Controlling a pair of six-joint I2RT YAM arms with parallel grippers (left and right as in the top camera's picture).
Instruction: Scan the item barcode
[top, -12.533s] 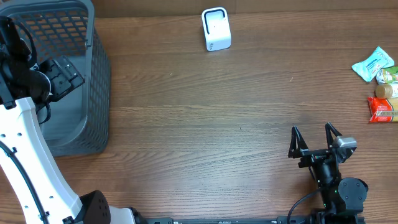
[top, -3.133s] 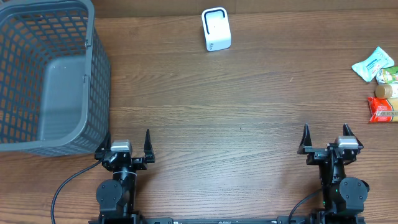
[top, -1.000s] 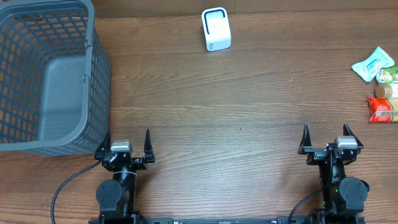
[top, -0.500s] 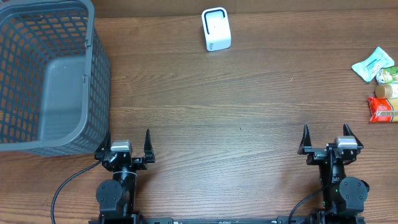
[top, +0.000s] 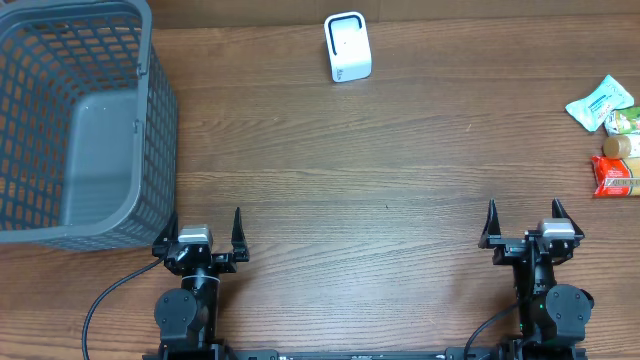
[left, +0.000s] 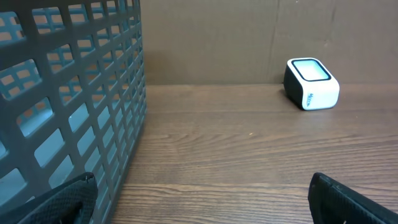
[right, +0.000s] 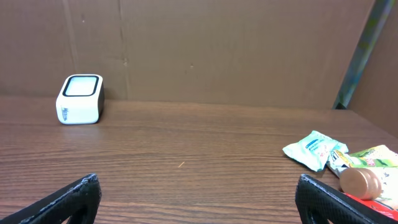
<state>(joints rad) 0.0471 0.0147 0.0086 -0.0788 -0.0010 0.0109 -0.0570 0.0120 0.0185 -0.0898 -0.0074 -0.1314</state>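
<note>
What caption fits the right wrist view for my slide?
Open right hand faces the white scanner, snack packets lying at right on wood table.

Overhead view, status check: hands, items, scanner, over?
Left hand open, empty; right hand open, empty, both at near edge. Snack packets untouched at right edge, scanner far centre. Basket at left, nothing between packets and scanner.

The brown wood-grain worktop (top: 380, 170) carries a grey mesh basket (top: 152, 150) at its far left corner and a small white scanner (top: 347, 46) near the far edge, well apart from it. At the right edge lie a teal packet (top: 598, 102) and a red packet (top: 612, 176), with a green packet (top: 623, 120) and a brown-capped item (top: 616, 146) between them.
</note>
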